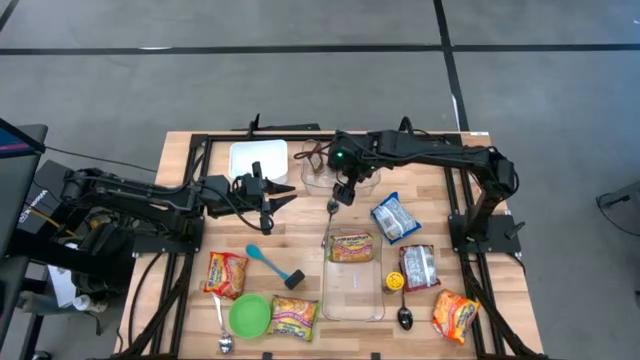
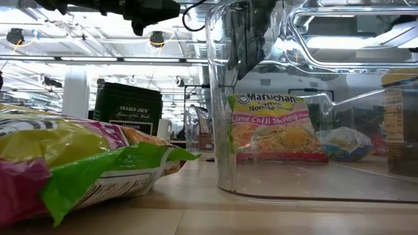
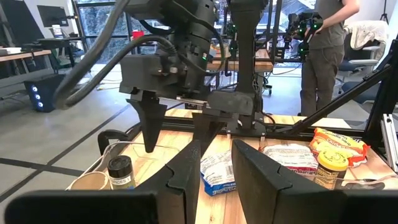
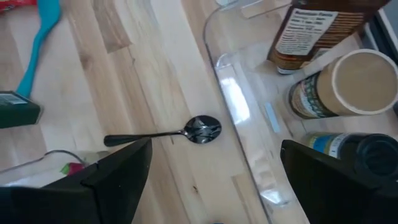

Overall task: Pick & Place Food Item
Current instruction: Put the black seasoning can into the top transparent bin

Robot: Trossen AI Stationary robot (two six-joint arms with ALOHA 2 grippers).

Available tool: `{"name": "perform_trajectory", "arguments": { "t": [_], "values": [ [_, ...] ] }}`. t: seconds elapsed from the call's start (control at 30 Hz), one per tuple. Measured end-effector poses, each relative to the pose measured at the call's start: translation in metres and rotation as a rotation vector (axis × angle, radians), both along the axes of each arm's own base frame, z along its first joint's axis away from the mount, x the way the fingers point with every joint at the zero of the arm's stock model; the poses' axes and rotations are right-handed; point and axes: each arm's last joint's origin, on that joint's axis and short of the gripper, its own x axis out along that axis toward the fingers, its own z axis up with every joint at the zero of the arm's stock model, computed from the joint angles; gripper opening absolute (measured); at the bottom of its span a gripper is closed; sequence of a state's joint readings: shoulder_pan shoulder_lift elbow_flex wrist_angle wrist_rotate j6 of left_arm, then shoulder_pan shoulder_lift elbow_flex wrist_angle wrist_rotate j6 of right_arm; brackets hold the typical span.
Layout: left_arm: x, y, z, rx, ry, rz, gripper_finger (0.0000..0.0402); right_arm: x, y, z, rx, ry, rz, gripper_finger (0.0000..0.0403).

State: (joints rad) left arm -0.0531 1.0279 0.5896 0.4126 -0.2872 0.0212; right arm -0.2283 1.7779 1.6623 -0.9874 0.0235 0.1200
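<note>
Right claw (image 1: 346,193), upper centre of the high view, w/ fingers spread wide and nothing between them, hangs over a black spoon (image 4: 168,134) on the tabletop (image 1: 300,245), just beside the rim of a clear bin (image 4: 245,118) holding a tan-lidded jar (image 4: 348,84) and bottles. Left claw (image 1: 283,200), centre-left of the high view, points toward the right claw; fingers (image 3: 186,174) partly apart, pinching nothing.

Task item: Maruchan ramen pack (image 1: 351,247) sits in the upper end of a clear container (image 1: 352,295), lower centre of the high view, just below the right claw; low view shows it leaning against the far wall, label "Lime Chili Shrimp".

Farther out: blue-silver snack bag (image 1: 394,218) right of centre, teal spatula (image 1: 265,259) left of centre, green bowl (image 1: 249,314) at lower left.
</note>
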Motion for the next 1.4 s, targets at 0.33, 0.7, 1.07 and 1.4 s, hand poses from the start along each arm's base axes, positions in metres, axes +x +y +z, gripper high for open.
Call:
{"name": "perform_trajectory", "arguments": {
  "t": [0.33, 0.7, 1.07, 1.4],
  "values": [
    [0.000, 0.000, 0.000, 0.000, 0.000, 0.000, 0.0088, 0.002, 0.008, 0.000, 0.002, -0.001, 0.019, 0.0350],
    [0.000, 0.000, 0.000, 0.000, 0.000, 0.000, 0.0088, -0.001, 0.009, -0.002, 0.022, 0.036, -0.006, 0.0325],
    [0.000, 0.000, 0.000, 0.000, 0.000, 0.000, 0.0088, -0.003, 0.017, -0.003, -0.003, 0.083, 0.080, 0.0191],
    [0.000, 0.000, 0.000, -0.005, -0.004, 0.000, 0.0088, 0.001, 0.038, -0.003, -0.032, 0.074, 0.191, 0.0012]
  ]
}}
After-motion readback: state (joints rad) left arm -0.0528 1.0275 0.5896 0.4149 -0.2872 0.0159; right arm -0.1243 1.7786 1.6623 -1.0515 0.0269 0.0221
